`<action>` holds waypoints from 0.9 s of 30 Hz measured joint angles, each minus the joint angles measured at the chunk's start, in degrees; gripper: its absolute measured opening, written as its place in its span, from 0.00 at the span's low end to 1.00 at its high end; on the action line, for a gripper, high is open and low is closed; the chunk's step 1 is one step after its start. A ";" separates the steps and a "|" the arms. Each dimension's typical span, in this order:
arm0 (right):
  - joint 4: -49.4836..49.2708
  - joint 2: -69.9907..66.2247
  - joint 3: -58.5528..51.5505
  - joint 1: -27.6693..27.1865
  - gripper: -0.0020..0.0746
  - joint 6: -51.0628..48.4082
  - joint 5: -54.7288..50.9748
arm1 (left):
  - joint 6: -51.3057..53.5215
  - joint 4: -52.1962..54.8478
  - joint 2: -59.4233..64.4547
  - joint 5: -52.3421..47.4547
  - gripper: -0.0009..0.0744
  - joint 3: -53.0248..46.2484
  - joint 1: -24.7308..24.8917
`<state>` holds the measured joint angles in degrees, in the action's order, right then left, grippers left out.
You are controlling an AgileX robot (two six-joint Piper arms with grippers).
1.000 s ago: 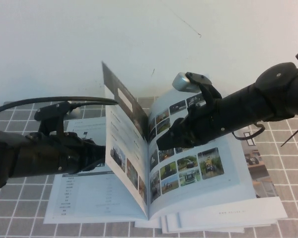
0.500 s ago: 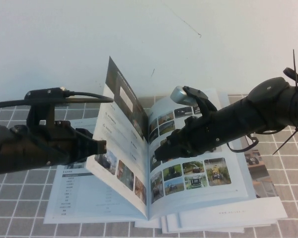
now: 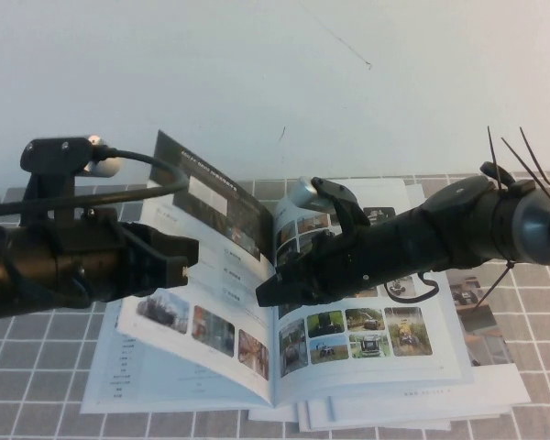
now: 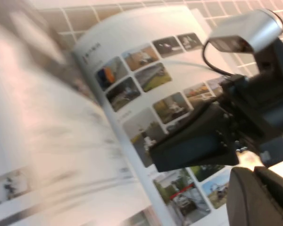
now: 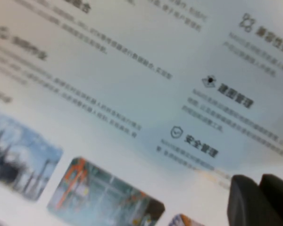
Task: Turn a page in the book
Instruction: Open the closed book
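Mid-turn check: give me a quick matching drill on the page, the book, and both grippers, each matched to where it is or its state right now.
Things:
1. page
2. book
3. left gripper
4. right gripper

Places or states:
A. lying open on the table
B. over the spine, tip clear of the page
C. lifted, leaning toward the left arm
D. at the page's outer edge, on the left

Pairs: 1-C, 2-A, 3-D, 4-B
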<state>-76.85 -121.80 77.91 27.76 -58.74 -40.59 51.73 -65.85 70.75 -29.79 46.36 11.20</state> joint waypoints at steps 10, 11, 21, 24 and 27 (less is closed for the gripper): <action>0.16 0.00 0.00 0.00 0.08 -0.10 2.34 | -1.63 -2.83 8.11 2.58 0.01 1.43 0.00; 0.67 0.00 0.00 0.00 0.07 -0.10 2.49 | -1.63 -3.20 9.91 2.32 0.01 1.79 0.00; 21.72 0.14 0.00 0.00 0.03 11.25 4.17 | -1.40 -5.14 27.90 3.90 0.01 6.81 2.58; 29.36 1.23 0.00 0.00 0.03 16.12 4.17 | -0.08 -5.41 31.15 6.79 0.01 7.40 4.93; 37.94 3.01 0.00 0.00 0.03 21.16 4.27 | 0.27 -4.68 33.81 8.90 0.01 7.64 6.39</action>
<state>-38.91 -118.80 77.91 27.76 -37.58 -36.32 52.01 -70.53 104.55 -20.89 54.00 17.59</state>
